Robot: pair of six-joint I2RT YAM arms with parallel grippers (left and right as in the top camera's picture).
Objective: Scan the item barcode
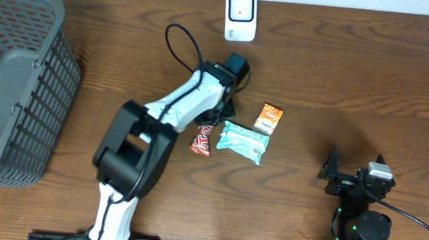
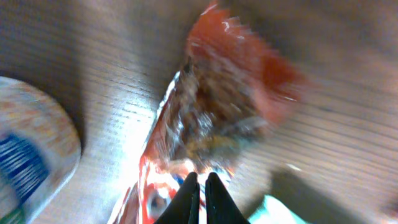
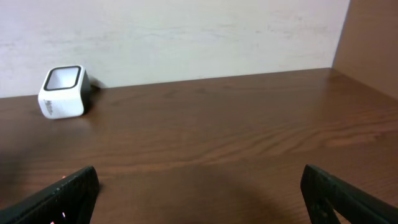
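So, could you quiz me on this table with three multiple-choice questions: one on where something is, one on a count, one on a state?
1. Where is the white scanner?
A. At the far edge of the table
B. Inside the basket
C. Held by an arm

2. How many snack packets lie on the table?
A. One
B. Four
C. Five

3. How do the fingers of the right gripper stand?
A. Clamped on a packet
B. Shut, empty
C. Wide open, empty

Answers:
1. A: the overhead view shows it standing alone at the far edge.
2. B: there is a red packet, a teal packet, an orange packet and a green-and-white packet.
3. C: its wrist view shows the fingers far apart with only bare wood between them.
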